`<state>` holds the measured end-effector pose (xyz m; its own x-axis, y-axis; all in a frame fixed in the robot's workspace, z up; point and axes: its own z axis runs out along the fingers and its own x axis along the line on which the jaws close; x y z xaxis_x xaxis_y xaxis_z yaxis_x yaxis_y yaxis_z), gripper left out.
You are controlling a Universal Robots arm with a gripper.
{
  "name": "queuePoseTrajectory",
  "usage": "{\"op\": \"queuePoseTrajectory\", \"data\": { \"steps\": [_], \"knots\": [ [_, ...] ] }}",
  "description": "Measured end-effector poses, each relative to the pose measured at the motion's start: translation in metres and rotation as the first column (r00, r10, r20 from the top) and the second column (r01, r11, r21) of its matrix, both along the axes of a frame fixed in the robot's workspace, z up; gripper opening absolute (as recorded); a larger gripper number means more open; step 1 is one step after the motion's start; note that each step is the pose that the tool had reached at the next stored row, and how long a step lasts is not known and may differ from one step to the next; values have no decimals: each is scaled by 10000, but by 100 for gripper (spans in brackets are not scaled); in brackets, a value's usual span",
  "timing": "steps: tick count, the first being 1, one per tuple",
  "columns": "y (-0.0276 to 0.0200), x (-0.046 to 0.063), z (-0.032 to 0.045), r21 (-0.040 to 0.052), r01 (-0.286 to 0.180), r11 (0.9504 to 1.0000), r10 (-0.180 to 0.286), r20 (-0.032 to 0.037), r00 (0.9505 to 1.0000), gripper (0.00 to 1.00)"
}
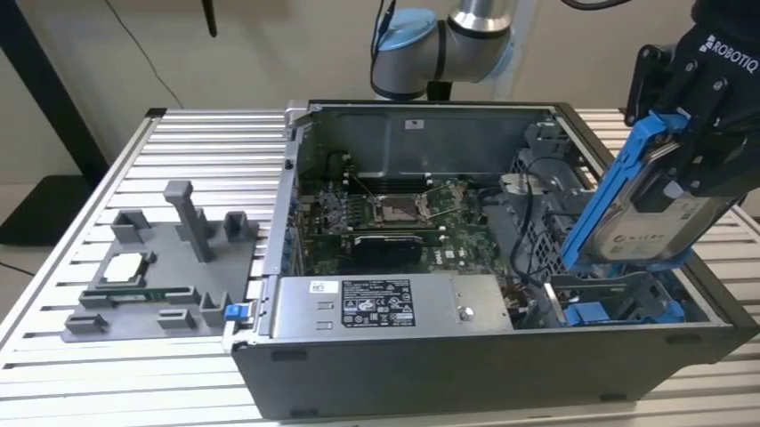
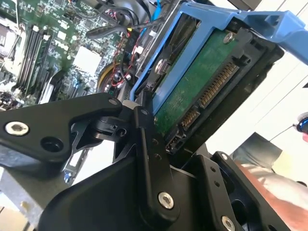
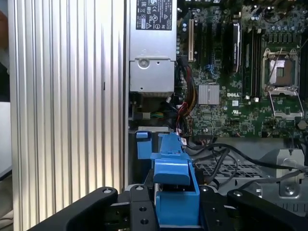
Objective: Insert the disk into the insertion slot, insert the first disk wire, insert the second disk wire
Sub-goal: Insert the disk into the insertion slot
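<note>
My gripper [image 1: 695,173] is shut on the disk [image 1: 647,227], a silver-grey drive with a white label in a bright blue carrier [image 1: 611,191]. The disk hangs steeply tilted over the open computer case's corner at the exterior view's right. Its lower end is just above the insertion slot [image 1: 618,307], a grey cage bay with blue fittings. In the second wrist view the disk's green board and connectors [image 2: 197,91] face the camera between my black fingers [image 2: 144,139]. In the first wrist view the carrier [image 3: 175,190] sits between the fingers above the perforated cage [image 3: 231,168]. Black cables [image 3: 216,151] cross the cage; I cannot tell which are the disk wires.
The grey power supply box [image 1: 392,302] lies along the case's near wall, beside the slot. The motherboard [image 1: 392,213] with its CPU socket fills the case floor. A grey fixture [image 1: 166,267] with small parts stands on the slatted table [image 1: 71,374] at the exterior view's left.
</note>
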<state>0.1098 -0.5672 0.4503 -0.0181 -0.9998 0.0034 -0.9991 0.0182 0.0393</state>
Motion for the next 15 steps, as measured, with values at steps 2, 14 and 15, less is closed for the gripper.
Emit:
{"op": "queuePoseTrajectory", "data": {
  "steps": [2, 14, 15],
  "knots": [
    [0, 0, -10, 0, 0, 10000, 0, 0, 10000, 0],
    [0, 0, -47, 0, 0, 10000, 0, 0, 10000, 0],
    [0, 0, -50, 0, 0, 10000, 0, 0, 10000, 0]
  ]
}}
